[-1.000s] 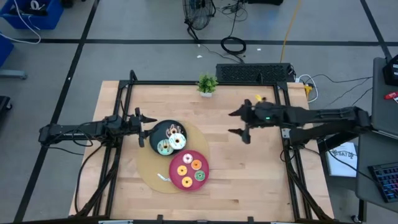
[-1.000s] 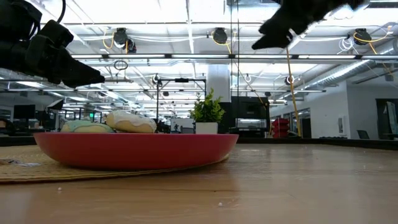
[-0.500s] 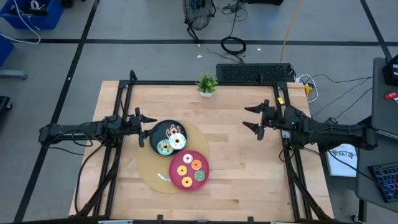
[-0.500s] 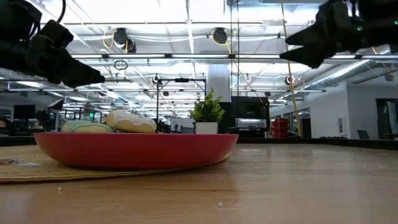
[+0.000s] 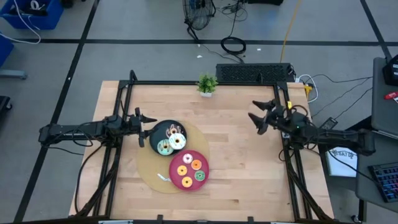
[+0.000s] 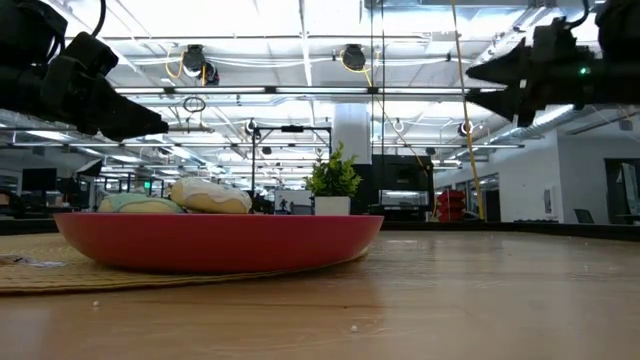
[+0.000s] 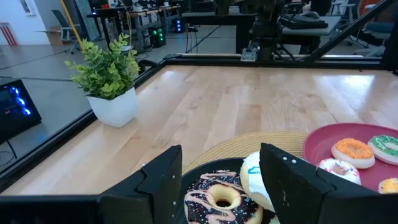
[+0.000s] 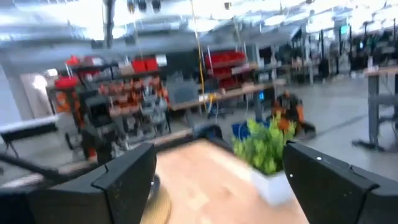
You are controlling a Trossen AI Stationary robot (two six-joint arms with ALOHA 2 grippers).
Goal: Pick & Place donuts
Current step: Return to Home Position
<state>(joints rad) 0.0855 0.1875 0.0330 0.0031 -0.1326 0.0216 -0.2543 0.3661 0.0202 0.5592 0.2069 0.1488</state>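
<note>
A dark plate (image 5: 158,134) holds a chocolate donut (image 7: 221,198), a white donut (image 5: 178,141) and a mint donut (image 5: 164,147). Beside it a pink plate (image 5: 188,180) carries several donuts, among them an orange one (image 7: 351,149) and a green one (image 7: 387,145). Both plates rest on a round woven mat (image 5: 149,167). My left gripper (image 5: 147,129) stands open at the dark plate's left rim, level, with nothing between its fingers. My right gripper (image 5: 254,112) is open in the air near the table's right edge, far from the plates.
A small potted plant (image 5: 207,84) stands at the table's far edge. A black frame rail (image 5: 124,112) runs along the table's left and right sides. Bare wood lies between the plates and my right gripper.
My right gripper has drawn back toward the table's right edge and sunk lower, tipping up from a downward slant to about level. It has stayed open. My left gripper and the donuts have kept still.
</note>
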